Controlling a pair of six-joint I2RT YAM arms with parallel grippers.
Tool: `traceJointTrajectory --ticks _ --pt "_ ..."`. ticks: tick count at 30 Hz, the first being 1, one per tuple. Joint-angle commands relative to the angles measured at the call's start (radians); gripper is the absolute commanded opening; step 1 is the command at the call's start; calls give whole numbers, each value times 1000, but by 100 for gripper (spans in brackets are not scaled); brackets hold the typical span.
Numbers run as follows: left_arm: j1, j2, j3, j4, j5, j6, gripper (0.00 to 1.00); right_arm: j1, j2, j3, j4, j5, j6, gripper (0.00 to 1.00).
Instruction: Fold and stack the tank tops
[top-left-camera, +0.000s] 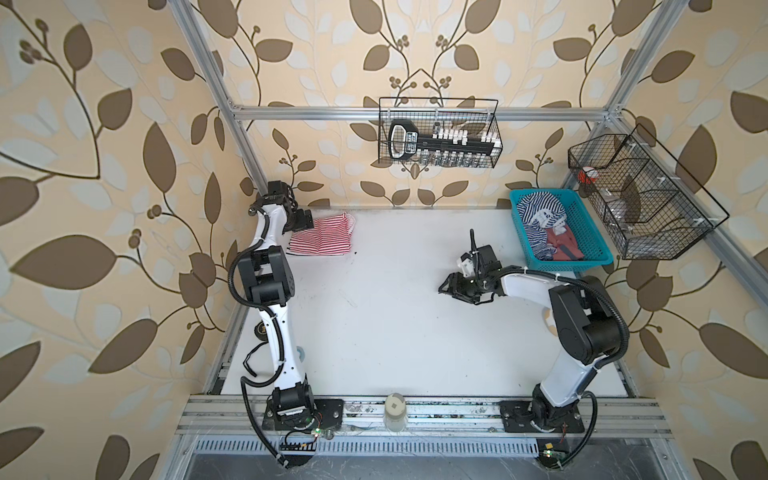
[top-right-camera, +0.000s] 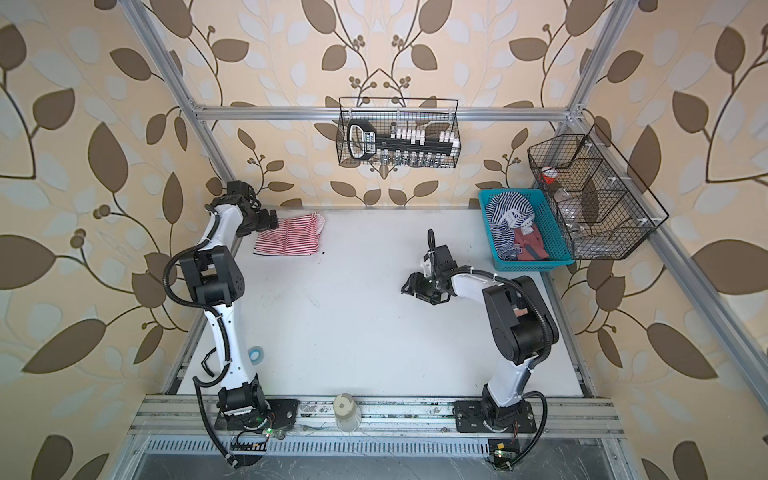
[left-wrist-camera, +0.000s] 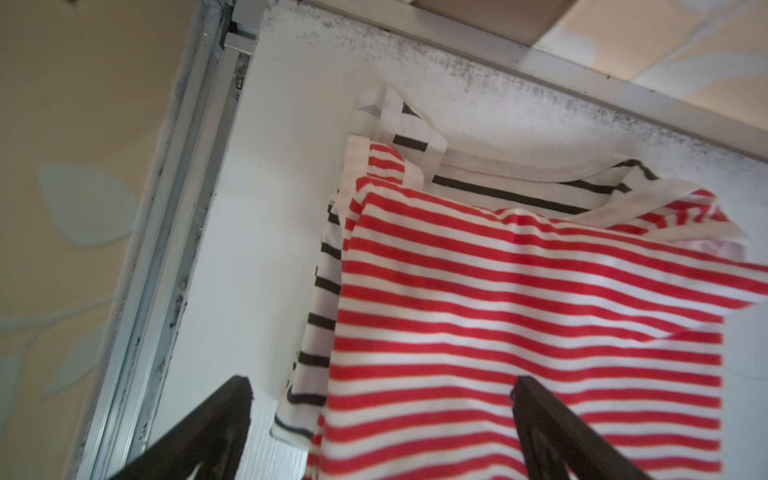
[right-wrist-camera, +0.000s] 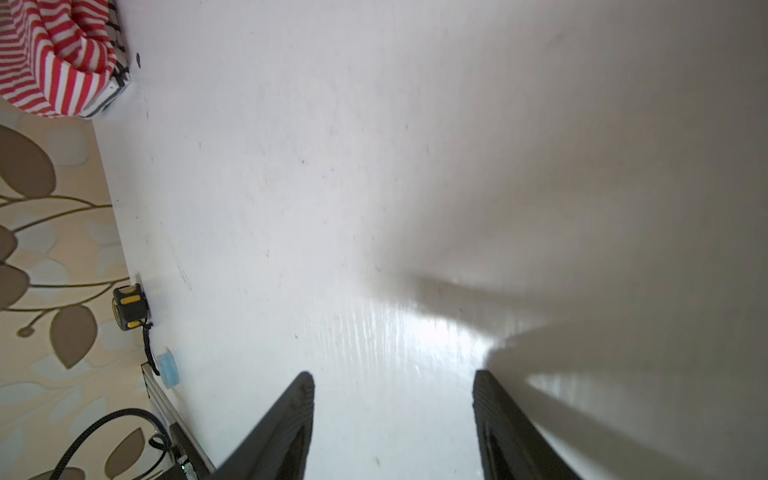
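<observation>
Both grippers stand open; two folded tops lie stacked at the table's far left corner.

The left gripper (left-wrist-camera: 380, 419) has its fingers (left-wrist-camera: 552, 432) spread wide over the left edge of the red top (left-wrist-camera: 519, 316), clamping nothing. The red top lies folded on the black top (left-wrist-camera: 322, 286), whose stripes and strap peek out along one side and the far end. In both top views the stack (top-left-camera: 322, 235) (top-right-camera: 287, 237) sits by the back wall. The right gripper (right-wrist-camera: 392, 415), fingers apart and empty, hangs over the bare table (top-left-camera: 395, 324) mid-right, near a blue basket (top-left-camera: 602, 253) of clothes.
</observation>
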Motion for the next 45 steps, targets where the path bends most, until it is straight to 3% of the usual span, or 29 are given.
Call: traceJointTrajectory --ticks 1,6,10,12,15,16,17,19,23,30,32,38,41,43,45 --pt "-3 -292 -88 42 21 -56 99 -29 -150 -11 -66 43 -65 62" --pt "-59 -693 -590 336 -28 -121 99 -108 -403 -44 -72 119 -195 64" --pt "-119 -996 -949 532 -95 -150 99 -164 -630 -134 25 166 -278 69" --pt "-134 -1092 -1085 592 -127 -172 99 -176 -714 -203 103 202 -296 71" --pt "-142 -1191 -1272 655 -162 -181 99 -178 -801 -300 189 353 -334 78" --pt "-164 -1216 -1334 687 -207 -164 99 -177 -824 -339 219 406 -377 95" --pt "-201 -1231 -1388 745 -292 -143 99 -177 -842 -377 253 442 -413 100" --pt "-249 -1240 -1514 910 -345 -107 99 -178 -864 -470 331 530 -478 100" --pt "-251 -1187 -1613 983 -366 -129 99 -186 -828 -595 492 622 -525 100" --pt "-250 -1099 -1791 1252 -394 -99 99 -189 -650 -842 1116 659 -587 100" --pt "-250 -1066 -1825 1330 -391 -99 99 -192 -629 -812 1074 654 -596 100" --pt "-248 -965 -1836 1486 -402 -67 99 -233 -417 -861 1367 608 -596 100" --pt "-246 -820 -1846 1649 -318 -19 99 -255 -397 -795 1244 555 -590 100" --pt "-241 -801 -1776 1527 -282 -19 99 -284 -376 -789 1273 534 -564 100" --pt "-227 -799 -1779 1526 -256 -24 99 -289 -390 -782 1236 530 -563 100"
